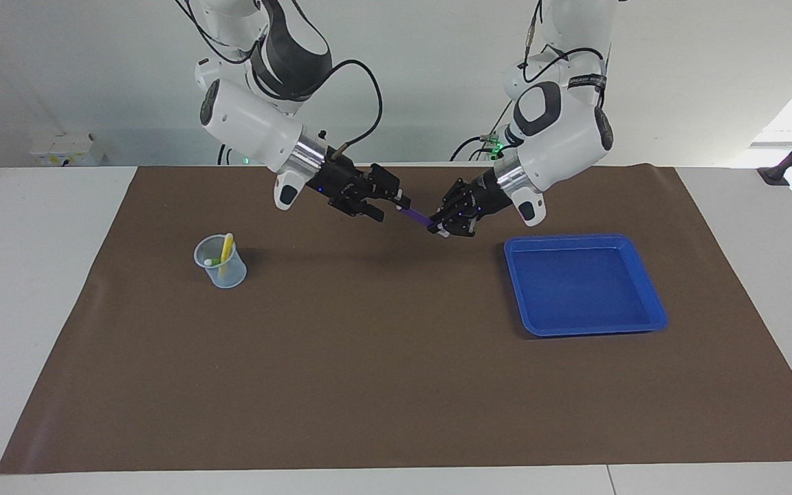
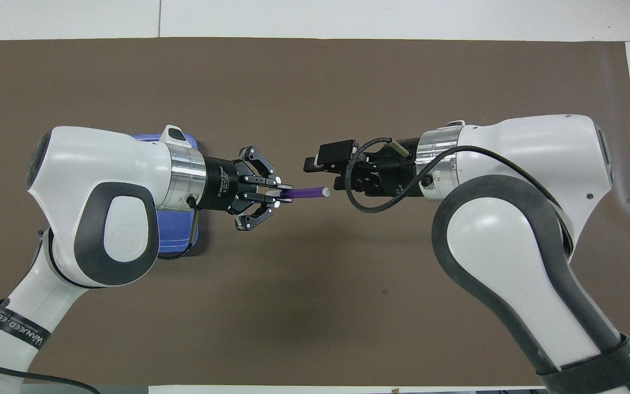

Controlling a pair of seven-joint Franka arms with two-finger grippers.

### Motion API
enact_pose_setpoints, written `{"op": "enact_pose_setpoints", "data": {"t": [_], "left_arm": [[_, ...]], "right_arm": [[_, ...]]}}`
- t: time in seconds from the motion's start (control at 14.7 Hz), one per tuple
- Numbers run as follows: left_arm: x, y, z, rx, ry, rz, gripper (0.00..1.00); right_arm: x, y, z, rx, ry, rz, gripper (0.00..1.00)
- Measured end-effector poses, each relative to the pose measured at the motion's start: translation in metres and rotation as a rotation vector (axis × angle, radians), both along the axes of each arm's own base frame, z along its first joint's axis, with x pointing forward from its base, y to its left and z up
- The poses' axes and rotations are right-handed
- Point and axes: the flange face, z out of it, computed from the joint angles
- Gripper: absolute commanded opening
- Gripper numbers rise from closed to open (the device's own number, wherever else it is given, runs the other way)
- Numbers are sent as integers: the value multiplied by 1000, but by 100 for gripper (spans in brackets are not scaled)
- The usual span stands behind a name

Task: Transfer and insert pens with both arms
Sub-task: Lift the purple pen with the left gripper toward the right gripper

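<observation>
One purple pen (image 2: 305, 192) hangs tilted in the air over the middle of the brown mat (image 1: 396, 385), pinched at its end by the left gripper (image 2: 281, 193), pale cap pointing to 3 o'clock in the overhead view. The right gripper (image 2: 330, 176) reaches for that cap; its fingers are still open. One clear cup (image 1: 221, 262) holds one yellow pen (image 1: 226, 248) (a green one barely shows). One blue tray (image 1: 584, 284).
</observation>
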Motion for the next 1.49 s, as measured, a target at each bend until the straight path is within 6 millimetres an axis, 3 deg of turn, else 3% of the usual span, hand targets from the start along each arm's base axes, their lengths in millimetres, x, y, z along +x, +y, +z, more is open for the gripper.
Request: {"op": "enact_pose_setpoints", "data": {"t": [0.34,0.68,0.95,1.02,1.15,1.22,1.49], "left_arm": [[1,1,2,1,5,28,0],[4,2,4,1,-4,61,0],[4,3,4,2,-4,62,0],[4,3,4,2,-4,62,0],[4,3,4,2,-4,63,0],[4,3,4,2,-4,63,0],[4,2,3,0,-1,65,0]], "right_arm": [[-4,5,-5,-35,-9,32,62],[-6,8,-6,-43,-11,41,44],[-7,8,-8,-46,-8,42,44],[-7,8,-8,-46,-8,42,38],[-7,8,-8,-46,-8,42,6],[-7,8,-8,-46,-8,42,0],[-7,8,-8,-46,-9,43,0]]}}
